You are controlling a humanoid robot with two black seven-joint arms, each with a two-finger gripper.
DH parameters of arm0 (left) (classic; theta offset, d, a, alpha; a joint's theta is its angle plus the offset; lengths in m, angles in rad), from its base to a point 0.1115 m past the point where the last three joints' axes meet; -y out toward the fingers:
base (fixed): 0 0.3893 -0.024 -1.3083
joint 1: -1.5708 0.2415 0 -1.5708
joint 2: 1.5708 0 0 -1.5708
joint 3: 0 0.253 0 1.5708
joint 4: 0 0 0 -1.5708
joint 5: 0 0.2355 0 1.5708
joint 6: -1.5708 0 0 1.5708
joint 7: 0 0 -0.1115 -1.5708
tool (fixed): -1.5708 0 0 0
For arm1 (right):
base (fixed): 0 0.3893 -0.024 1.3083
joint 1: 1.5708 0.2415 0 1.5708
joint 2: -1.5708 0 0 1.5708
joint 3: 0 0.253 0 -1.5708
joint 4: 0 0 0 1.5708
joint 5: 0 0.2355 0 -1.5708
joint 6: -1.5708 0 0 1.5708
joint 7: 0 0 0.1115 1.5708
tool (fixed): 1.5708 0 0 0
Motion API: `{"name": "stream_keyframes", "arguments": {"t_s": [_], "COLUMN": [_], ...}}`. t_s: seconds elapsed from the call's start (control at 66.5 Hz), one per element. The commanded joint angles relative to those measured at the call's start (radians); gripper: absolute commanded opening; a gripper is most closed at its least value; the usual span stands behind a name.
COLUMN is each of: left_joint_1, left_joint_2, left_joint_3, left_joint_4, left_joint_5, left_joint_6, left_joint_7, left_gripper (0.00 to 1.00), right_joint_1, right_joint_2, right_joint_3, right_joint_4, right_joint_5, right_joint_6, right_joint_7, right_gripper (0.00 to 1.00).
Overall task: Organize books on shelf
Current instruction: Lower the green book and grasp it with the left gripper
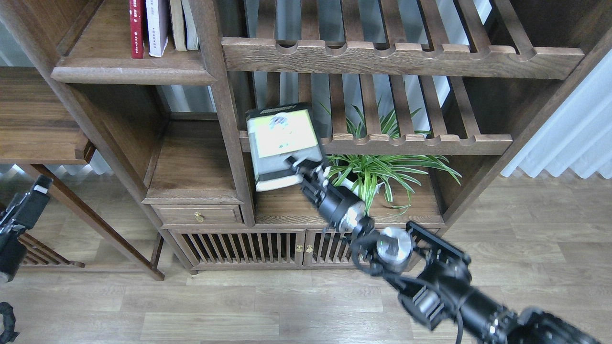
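Note:
My right gripper (300, 167) is shut on the black book with the yellow-green panel (282, 143). It holds the book tilted, clear of the slatted rack (411, 142), in front of its left end. The red book (136, 26) and the white book (157, 26) stand upright on the dark-brown shelf (129, 74) at the upper left. My left gripper (28, 208) hangs low at the far left edge, dark and seen small, away from the books.
Two thin cream-spined books (184, 24) stand right of the white book. A green potted plant (377, 169) sits under the lower slatted rack. A second slatted rack (397, 55) runs above. A small drawer (198, 215) and slatted cabinet doors (267, 246) lie below.

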Motion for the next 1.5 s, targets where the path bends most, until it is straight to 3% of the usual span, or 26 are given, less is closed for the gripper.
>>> {"name": "stream_keyframes", "arguments": {"t_s": [0.0,0.15,0.165,0.361,0.496,0.692,1.052,1.488], "left_joint_1": [0.036,0.037,0.023,-0.006,-0.017,-0.023,-0.039,-0.037], "left_joint_2": [-0.061,-0.095,-0.103,-0.092,-0.057,-0.060,-0.113,-0.142], "left_joint_3": [0.021,0.067,0.106,0.260,0.357,0.461,0.584,0.676], "left_joint_4": [0.000,0.000,-0.017,-0.104,-0.136,-0.213,-0.218,-0.207], "left_joint_5": [-0.009,-0.063,-0.121,-0.316,-0.353,-0.353,-0.354,-0.399], "left_joint_6": [0.000,0.000,0.000,0.000,0.000,0.000,0.000,0.000], "left_joint_7": [0.000,0.000,0.002,0.006,0.036,0.037,0.042,0.051], "left_gripper": [1.00,1.00,1.00,1.00,1.00,1.00,0.97,0.53], "right_joint_1": [-0.091,-0.152,-0.170,-0.195,-0.193,-0.193,-0.215,-0.236], "right_joint_2": [-0.029,-0.080,-0.084,-0.071,-0.051,0.000,0.000,0.000], "right_joint_3": [0.008,0.006,0.005,0.005,-0.002,-0.003,-0.009,-0.012], "right_joint_4": [0.012,0.007,0.001,-0.042,-0.085,-0.100,-0.102,-0.102], "right_joint_5": [-0.025,-0.025,-0.027,-0.033,-0.042,-0.079,-0.135,-0.174], "right_joint_6": [0.149,0.170,0.170,0.170,0.170,0.170,0.170,0.170], "right_joint_7": [-0.066,-0.152,-0.187,-0.295,-0.354,-0.355,-0.355,-0.355], "right_gripper": [0.05,0.05,0.05,0.05,0.05,0.05,0.06,0.06]}}
